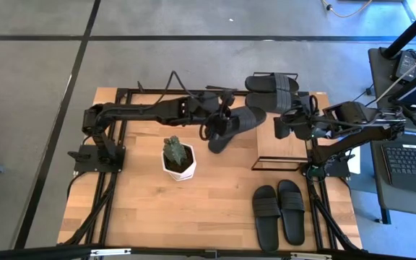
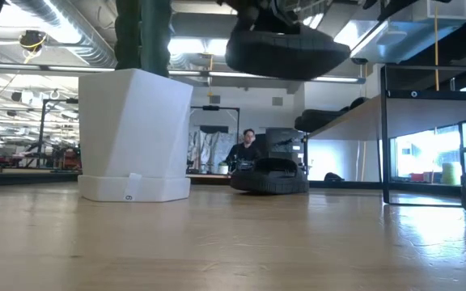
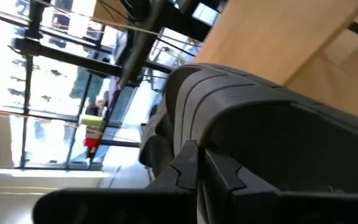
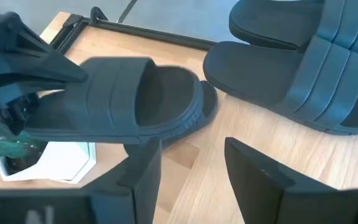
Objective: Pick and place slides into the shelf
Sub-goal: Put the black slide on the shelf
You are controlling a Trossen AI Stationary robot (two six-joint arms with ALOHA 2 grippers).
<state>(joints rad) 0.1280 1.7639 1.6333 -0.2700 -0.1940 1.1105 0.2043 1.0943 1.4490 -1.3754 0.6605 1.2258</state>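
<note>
High view, with 12 o'clock at the far edge of the table: the left gripper (image 1: 221,121) is pressed together on the rear of the held slide (image 1: 240,124) and holds it in the air at about 1 o'clock from the table's middle, just beside the shelf (image 1: 284,148). The low view shows that slide clear of the tabletop, with a second slide on the table (image 2: 269,176) below it. The right gripper (image 1: 292,124) hangs over the shelf at 2 o'clock with its fingers spread and nothing between them.

We judge the slides light and rubbery. The sole looks thick enough to stay flat when lifted by one end, and the matte surface should give decent grip. The wide strap will probably flex, so we would take hold of the sole edge at the heel or across the strap's root rather than the strap's middle.

We count six slides: the held one, the one under it, the pair on the shelf top (image 1: 273,83) at 1 o'clock, and the pair on the table (image 1: 280,213) at 4 o'clock. There is one shelf. One potted cactus (image 1: 178,157) stands near the middle, at 10 o'clock.
</note>
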